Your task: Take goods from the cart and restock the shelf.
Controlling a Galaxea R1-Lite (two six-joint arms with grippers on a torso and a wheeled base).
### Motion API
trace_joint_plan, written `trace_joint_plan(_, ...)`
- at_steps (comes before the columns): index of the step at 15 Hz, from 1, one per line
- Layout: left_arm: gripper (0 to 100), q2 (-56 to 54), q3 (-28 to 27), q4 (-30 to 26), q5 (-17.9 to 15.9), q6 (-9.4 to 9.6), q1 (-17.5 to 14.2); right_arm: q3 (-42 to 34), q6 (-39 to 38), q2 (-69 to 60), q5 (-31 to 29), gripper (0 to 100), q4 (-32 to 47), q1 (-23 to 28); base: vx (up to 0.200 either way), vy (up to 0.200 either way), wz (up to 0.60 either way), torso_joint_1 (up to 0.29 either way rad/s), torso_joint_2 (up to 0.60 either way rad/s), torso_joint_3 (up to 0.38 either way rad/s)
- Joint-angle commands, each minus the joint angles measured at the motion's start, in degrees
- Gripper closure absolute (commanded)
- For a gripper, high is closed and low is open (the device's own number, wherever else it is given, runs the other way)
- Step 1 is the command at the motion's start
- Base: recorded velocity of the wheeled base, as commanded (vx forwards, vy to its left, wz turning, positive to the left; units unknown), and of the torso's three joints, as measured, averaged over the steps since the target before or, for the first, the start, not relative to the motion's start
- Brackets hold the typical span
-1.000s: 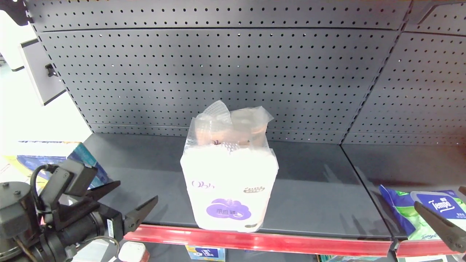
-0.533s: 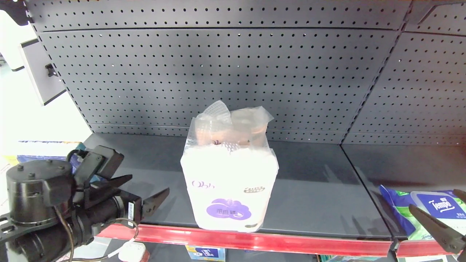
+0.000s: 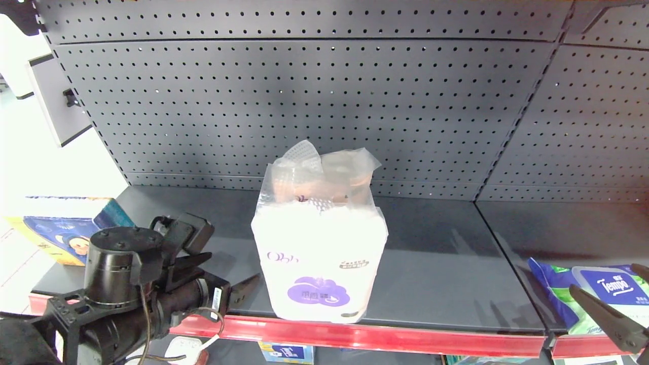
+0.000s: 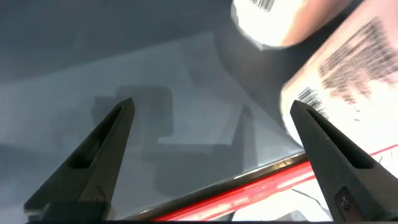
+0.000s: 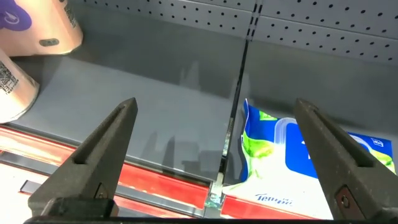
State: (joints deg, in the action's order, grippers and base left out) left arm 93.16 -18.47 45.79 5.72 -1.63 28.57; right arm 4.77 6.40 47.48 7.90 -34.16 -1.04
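A white pack of toilet paper (image 3: 319, 253) with purple print and a clear plastic top stands upright near the front of the dark shelf (image 3: 446, 263). My left gripper (image 3: 228, 276) is open and empty, low at the shelf's front edge, just left of the pack and apart from it. In the left wrist view the left gripper (image 4: 211, 109) points over the shelf board, with the pack (image 4: 348, 68) beside one finger. My right gripper (image 3: 626, 299) is open at the lower right, over a blue and green wipes pack (image 3: 598, 294). The right gripper (image 5: 216, 106) holds nothing.
A red price strip (image 3: 355, 337) runs along the shelf's front edge. The pegboard back wall (image 3: 304, 101) rises behind. A blue and yellow box (image 3: 61, 233) lies at the far left. A divider seam (image 5: 239, 93) separates the two shelf boards. Bare shelf lies either side of the toilet paper.
My left arm has swung right and forward, bringing its open gripper closer to the toilet paper pack. The right gripper shifted slightly left early on, then held. The pack has not moved.
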Motion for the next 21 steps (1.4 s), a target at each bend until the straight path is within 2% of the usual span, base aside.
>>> trace_joint_plan(1, 0, 2.6, -0.1, 0.6, 0.1, -0.04, 0.2, 0.1, -0.1, 0.0, 0.0, 0, 0.0, 0.0, 0.000, 0.000, 0.00, 0.000, 0.00, 0.000)
trace_joint_plan(11, 0, 3.7, -0.3, 1.4, 0.2, -0.39, 2.0, 0.2, -0.1, 0.0, 0.0, 0, 0.0, 0.0, 0.000, 0.000, 0.00, 0.000, 0.00, 0.000)
trace_joint_plan(14, 0, 4.0, -0.4, 1.5, 0.2, -0.39, 3.5, 0.4, -0.1, 0.1, 0.0, 0, 0.0, 0.0, 0.000, 0.000, 0.00, 0.000, 0.00, 0.000)
trace_joint_plan(21, 0, 4.8, -1.7, 1.4, 0.3, -0.39, 4.2, 0.3, -0.2, -0.3, 0.0, 0, 0.0, 0.0, 0.000, 0.000, 0.00, 0.000, 0.00, 0.000)
